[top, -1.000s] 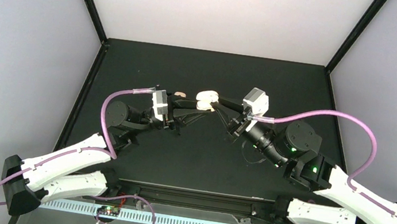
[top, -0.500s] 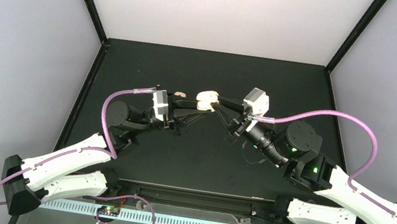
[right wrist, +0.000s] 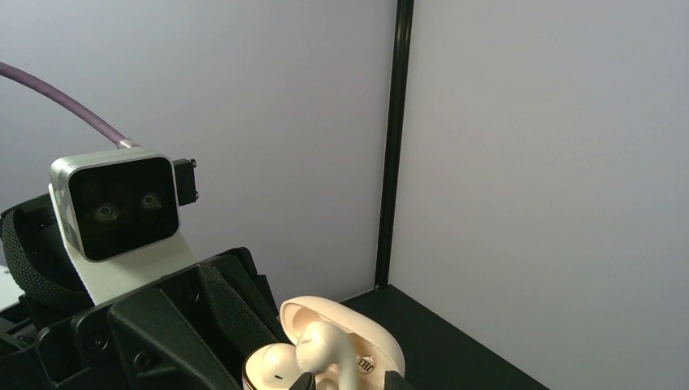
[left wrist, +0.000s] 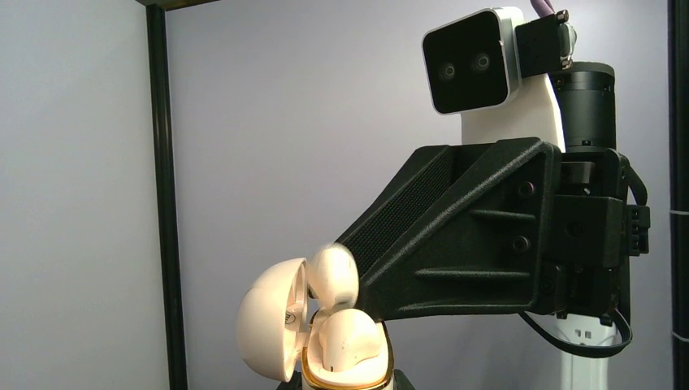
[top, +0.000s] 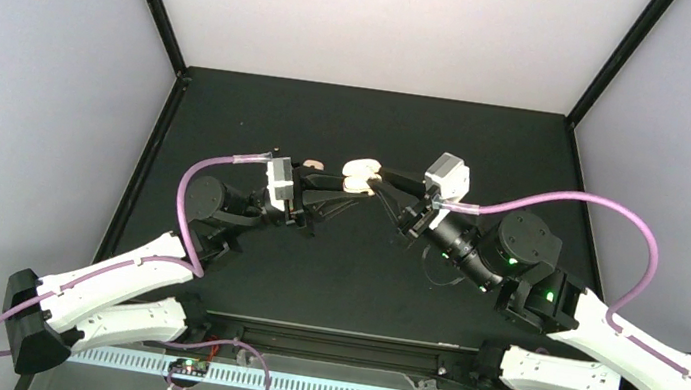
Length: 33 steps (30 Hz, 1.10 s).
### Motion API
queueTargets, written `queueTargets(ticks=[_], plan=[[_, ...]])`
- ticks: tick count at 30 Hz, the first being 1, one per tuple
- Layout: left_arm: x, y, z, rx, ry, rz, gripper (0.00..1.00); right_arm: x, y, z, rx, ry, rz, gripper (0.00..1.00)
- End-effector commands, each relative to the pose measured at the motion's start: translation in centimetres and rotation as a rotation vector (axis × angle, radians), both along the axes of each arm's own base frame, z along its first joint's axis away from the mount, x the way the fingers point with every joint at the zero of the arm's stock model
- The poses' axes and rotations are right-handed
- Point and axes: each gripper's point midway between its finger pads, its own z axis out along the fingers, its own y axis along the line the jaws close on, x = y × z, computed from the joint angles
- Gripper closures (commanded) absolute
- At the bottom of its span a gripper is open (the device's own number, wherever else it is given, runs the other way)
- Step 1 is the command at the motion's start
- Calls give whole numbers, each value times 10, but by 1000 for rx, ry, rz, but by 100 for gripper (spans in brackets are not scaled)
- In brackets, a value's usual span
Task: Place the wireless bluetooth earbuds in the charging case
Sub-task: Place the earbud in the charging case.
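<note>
The left jaws are pressed onto the base of the charging case (top: pixel 361 171) and hold it clear of the counter (top: pixel 353 257) with the opening facing up. The right jaws stand slightly apart on either side of one earbud (left wrist: pixel 333 275). The views do not show whether their pads press on it.

This earbud is directly above the open base. It touches the tip of the right finger (left wrist: pixel 455 244) and lies close against the inside of the lid (left wrist: pixel 268 329). The lid is hinged open and stands upright beside the base, on the side away from the right arm (top: pixel 516 248). A second earbud (left wrist: pixel 349 340) sits in the base, lower than the raised one, and fills the part of the opening beside it. In the left wrist view the broad black body of the right finger covers the far side of the case.

In the top view the left arm (top: pixel 219 204) reaches in from the left and the right arm from the right. Their tips meet at the case over the middle of the counter. A small pale object (top: pixel 313 165) lies on the counter just behind the left wrist, apart from the case; it is too small to identify. A purple cable (top: pixel 183 214) loops from each wrist. Grey walls and a black corner post (right wrist: pixel 394 146) stand behind the work area.
</note>
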Motion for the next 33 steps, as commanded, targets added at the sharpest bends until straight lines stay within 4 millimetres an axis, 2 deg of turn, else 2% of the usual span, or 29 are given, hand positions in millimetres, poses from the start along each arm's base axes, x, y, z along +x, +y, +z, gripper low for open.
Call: queueTargets(ticks=[1, 11, 21, 26, 33], plan=[[-8, 9, 27, -73, -46, -3, 98, 2, -6, -1, -8, 14, -27, 79], [-8, 10, 25, -73, -42, 1, 98, 1, -8, 0, -3, 13, -27, 80], [-5, 9, 17, -57, -34, 20, 98, -9, -31, 26, 78, 38, -7, 74], [-3, 5, 6, -21, -39, 28, 98, -8, -32, 28, 24, 65, -17, 72], [-3, 3, -5, 18, -45, 31, 98, -12, -20, 16, -126, 88, 25, 71]])
